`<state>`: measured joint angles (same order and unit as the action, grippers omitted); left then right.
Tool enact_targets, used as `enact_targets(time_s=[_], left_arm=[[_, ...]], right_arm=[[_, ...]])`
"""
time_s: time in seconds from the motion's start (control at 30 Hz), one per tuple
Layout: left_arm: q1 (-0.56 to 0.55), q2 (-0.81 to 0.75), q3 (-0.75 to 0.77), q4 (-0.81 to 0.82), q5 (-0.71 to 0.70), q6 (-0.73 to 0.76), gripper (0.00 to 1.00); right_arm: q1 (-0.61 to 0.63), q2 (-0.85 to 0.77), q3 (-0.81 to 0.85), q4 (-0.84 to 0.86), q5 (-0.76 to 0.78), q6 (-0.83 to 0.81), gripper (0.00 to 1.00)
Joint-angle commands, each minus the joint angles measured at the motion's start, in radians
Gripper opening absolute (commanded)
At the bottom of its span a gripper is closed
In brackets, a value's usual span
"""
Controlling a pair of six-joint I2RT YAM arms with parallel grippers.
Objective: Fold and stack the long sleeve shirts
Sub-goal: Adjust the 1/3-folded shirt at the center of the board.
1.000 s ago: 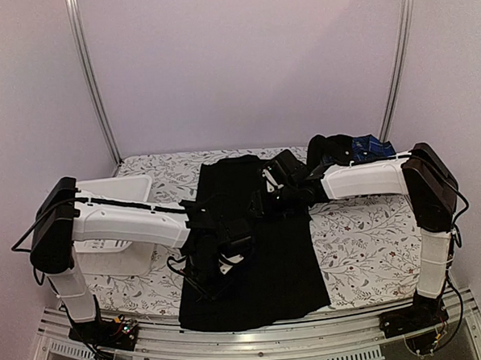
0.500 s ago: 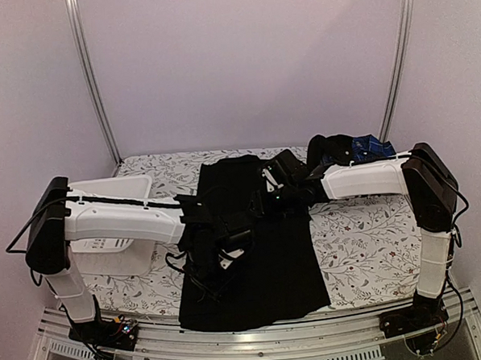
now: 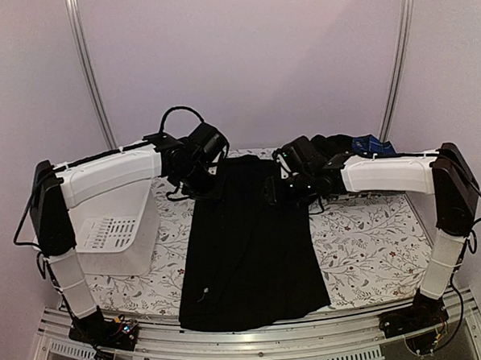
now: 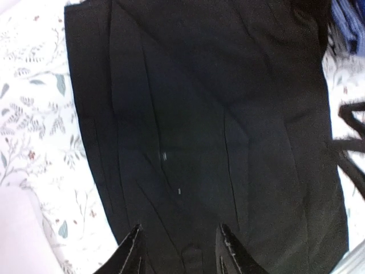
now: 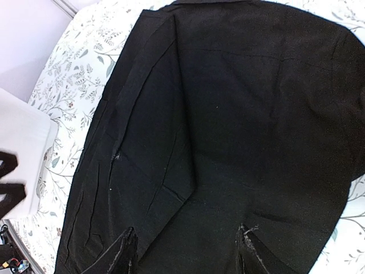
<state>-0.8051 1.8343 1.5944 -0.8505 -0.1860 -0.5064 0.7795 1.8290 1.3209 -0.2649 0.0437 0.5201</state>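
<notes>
Because the plain black long sleeve shirt point(image 3: 248, 252) lies flat as 1 long narrow panel, with creases down its length that suggest the sides and sleeves are turned in, it looks ready for a crosswise fold. It runs from the far end of the floral-printed table cover point(image 3: 365, 254) down to the near edge.

Both arms hang over the far, collar end, 1 at each top corner, which reads as lining up to take those corners together.

The left gripper point(image 4: 179, 254) is partly open and holds nothing, its 2 fingers just above the cloth. The right gripper point(image 5: 185, 248) is likewise partly open and empty over the shirt's other side.

The blue-and-navy plaid long sleeve shirt point(image 3: 372, 147) sits bunched at the far right corner, probably parked there until the black one is done. The white slotted plastic basket point(image 3: 118, 235) stands at the left, beside the black shirt but apart from it.

A matched pinch on both corners seems needed next, or the fold would skew.
</notes>
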Motion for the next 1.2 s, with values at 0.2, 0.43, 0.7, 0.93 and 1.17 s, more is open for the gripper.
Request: enact_targets(time_s=[0.2,0.43,0.7,0.93,1.17], left_arm=[[0.173,0.355,0.282,0.178,-0.062,0.089,0.41],[0.251,0.47,0.341,0.322,0.066,0.157,0.42],[0.297,0.597,0.455,0.321,0.146,0.162,0.36],[0.312,0.612,0.454,0.33,0.21,0.148,0.31],[0.326,0.629,0.464,0.315,0.191,0.128,0.3]], right_arm=[[-0.006,-0.135,-0.053,-0.081,0.088,0.012,0.56],[-0.006,-0.173,-0.093,-0.104,0.09,0.03,0.56],[-0.006,-0.185,-0.116,-0.111,0.095,0.051,0.56],[-0.006,-0.176,-0.119,-0.111,0.097,0.061,0.56],[-0.006,-0.178,-0.126,-0.112,0.099,0.062,0.55]])
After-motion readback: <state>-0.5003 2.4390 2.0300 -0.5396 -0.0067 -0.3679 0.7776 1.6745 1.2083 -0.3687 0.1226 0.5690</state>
